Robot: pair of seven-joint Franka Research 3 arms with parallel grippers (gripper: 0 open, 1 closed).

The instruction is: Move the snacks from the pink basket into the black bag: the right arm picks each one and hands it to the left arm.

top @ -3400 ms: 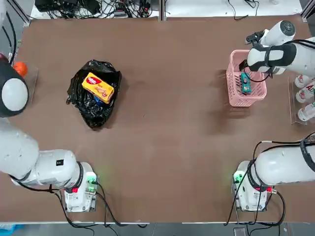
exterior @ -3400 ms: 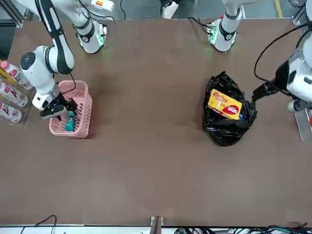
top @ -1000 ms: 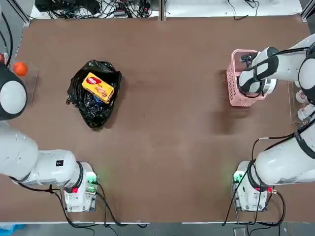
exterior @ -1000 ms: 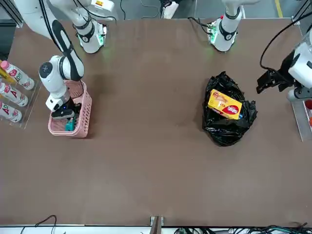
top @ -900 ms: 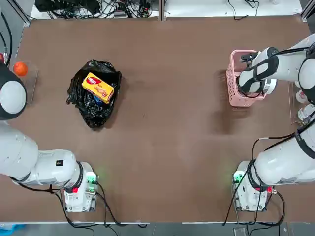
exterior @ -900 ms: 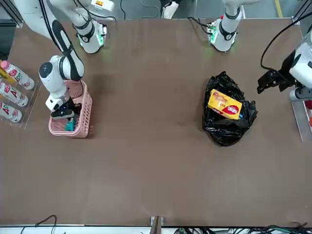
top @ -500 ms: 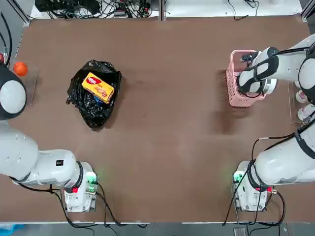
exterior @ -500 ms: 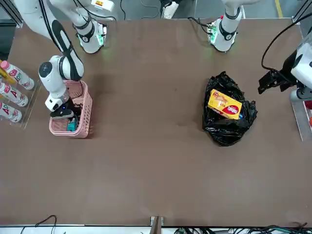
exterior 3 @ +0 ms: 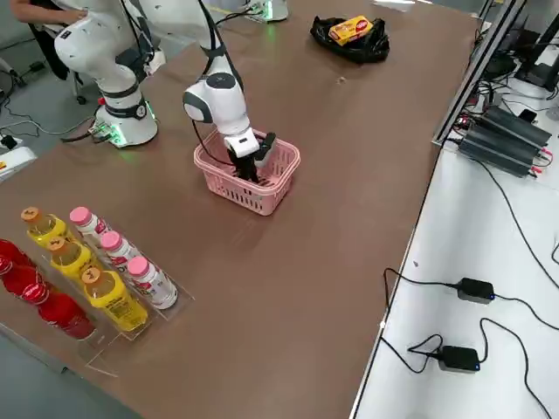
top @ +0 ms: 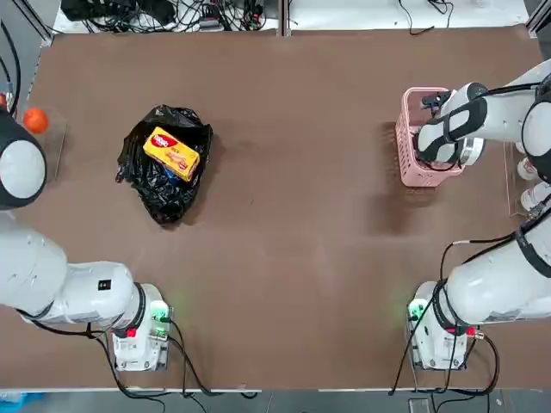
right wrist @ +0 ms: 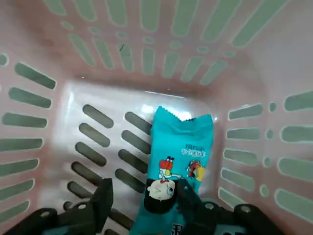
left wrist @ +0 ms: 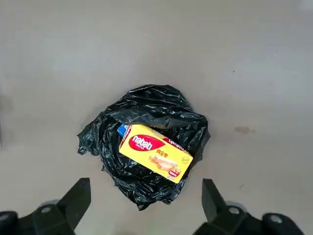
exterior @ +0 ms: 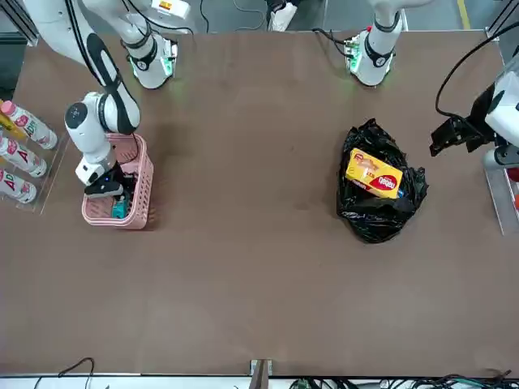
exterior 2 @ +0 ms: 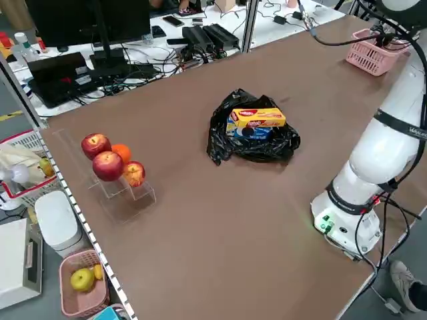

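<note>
The pink basket stands on the robot's right side of the table. My right gripper is down inside it. Its jaws stand open astride the lower end of a small teal snack, one finger lying over the packet. The black bag lies far off on the left, with a yellow snack on top and a blue one showing beneath. My left gripper hovers open beside the bag.
Bottles in a clear tray stand just beyond the basket at the table's right edge. Round fruits sit at the left edge. Cables and power gear lie on the bench behind the table.
The right gripper came down into the basket earlier and over the last second has stayed there, its fingers narrower around the teal snack. The left gripper has drifted slightly outward.
</note>
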